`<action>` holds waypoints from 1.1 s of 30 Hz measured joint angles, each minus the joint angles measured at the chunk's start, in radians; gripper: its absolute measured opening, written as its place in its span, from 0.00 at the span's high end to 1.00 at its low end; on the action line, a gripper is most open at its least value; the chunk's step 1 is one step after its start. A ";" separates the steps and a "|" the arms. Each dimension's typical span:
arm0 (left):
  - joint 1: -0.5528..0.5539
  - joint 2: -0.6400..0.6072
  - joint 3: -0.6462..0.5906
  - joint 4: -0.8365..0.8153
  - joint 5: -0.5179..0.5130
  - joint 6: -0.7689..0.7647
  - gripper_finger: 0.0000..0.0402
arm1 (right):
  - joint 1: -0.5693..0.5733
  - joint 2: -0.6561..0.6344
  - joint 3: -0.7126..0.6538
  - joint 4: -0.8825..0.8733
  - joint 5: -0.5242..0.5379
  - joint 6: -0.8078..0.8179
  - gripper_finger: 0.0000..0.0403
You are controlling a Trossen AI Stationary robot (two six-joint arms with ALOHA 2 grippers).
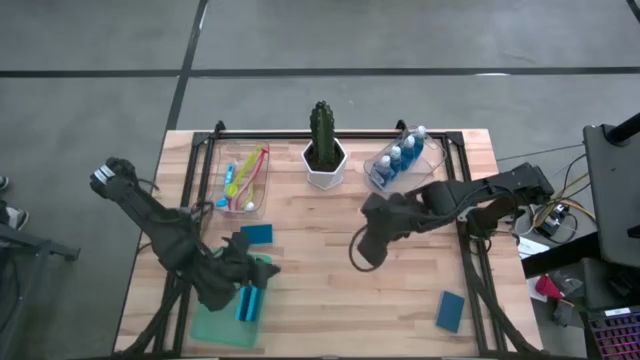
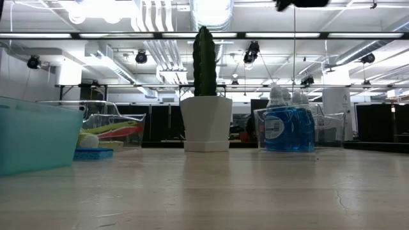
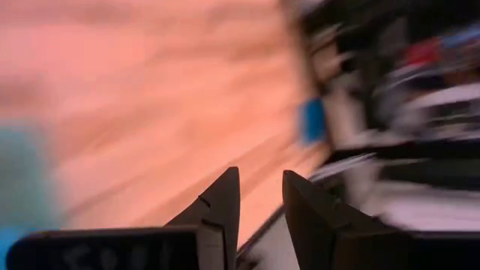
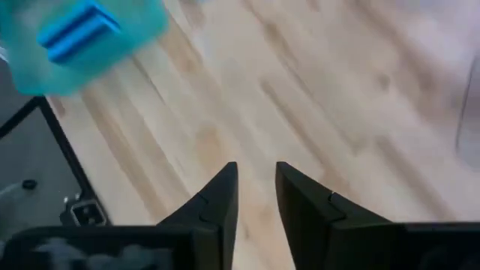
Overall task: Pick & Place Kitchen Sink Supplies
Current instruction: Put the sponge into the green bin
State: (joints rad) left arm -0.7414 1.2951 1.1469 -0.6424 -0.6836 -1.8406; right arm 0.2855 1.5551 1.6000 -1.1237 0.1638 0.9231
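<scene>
My left gripper (image 1: 247,266) hangs over the far edge of the green tray (image 1: 215,325), empty, with a narrow gap between its fingers (image 3: 225,206). Blue sponges (image 1: 247,301) stand in the tray. One sponge (image 1: 257,234) lies flat on the table just beyond the tray, and another (image 1: 450,311) lies flat near the right front corner. My right gripper (image 1: 359,252) is at mid-table, above bare wood, empty, its fingers (image 4: 217,199) slightly apart. The brushes (image 1: 247,178) lie in a clear bin. The blue bottles (image 1: 402,158) stand in another clear bin.
A cactus in a white pot (image 1: 323,150) stands at the far middle, between the two clear bins. Bare wood lies between the tray and the right-hand sponge. In the low view the tray (image 2: 32,137) stands at the left and the bottles (image 2: 289,128) at the right.
</scene>
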 joint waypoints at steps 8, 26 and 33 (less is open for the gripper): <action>0.024 -0.034 -0.001 0.367 -0.212 0.518 0.77 | 0.105 0.000 -0.115 -0.077 -0.061 0.326 0.63; 0.234 -0.039 -0.002 0.709 0.212 0.927 0.77 | 0.531 0.000 -0.482 0.085 -0.270 1.302 0.55; 0.277 -0.039 -0.002 0.736 0.272 0.930 0.77 | 0.617 0.019 -0.555 0.240 -0.271 1.465 0.57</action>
State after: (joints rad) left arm -0.4640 1.2564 1.1446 0.0936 -0.4113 -0.9104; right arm 0.9022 1.5738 1.0449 -0.8839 -0.1072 2.3876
